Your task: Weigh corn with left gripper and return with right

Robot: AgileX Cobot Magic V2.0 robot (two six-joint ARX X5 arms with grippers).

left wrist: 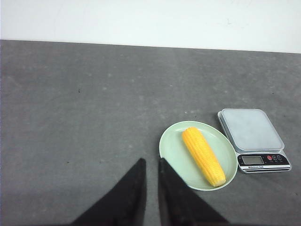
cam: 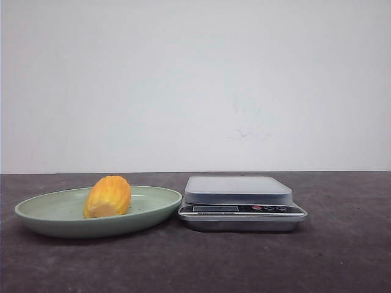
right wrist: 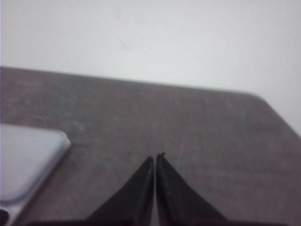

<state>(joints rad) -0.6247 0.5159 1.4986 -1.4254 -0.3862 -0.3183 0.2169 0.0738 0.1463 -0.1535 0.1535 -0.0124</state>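
The yellow-orange corn (cam: 108,196) lies on a pale green plate (cam: 36,210) at the table's left, its paler cut end toward the front camera. In the left wrist view the corn (left wrist: 203,156) shows as a longer ribbed cob lying across the plate (left wrist: 171,150). A grey digital scale (cam: 238,189) stands right of the plate, its platform bare; it also shows in the left wrist view (left wrist: 251,129). My left gripper (left wrist: 152,162) hovers high, short of the plate, its jaws nearly together and empty. My right gripper (right wrist: 155,157) is shut and empty, beside the scale (right wrist: 23,160).
The table is dark grey with a white wall behind it. Neither arm shows in the front view. The table's rounded far corner (right wrist: 263,101) shows in the right wrist view.
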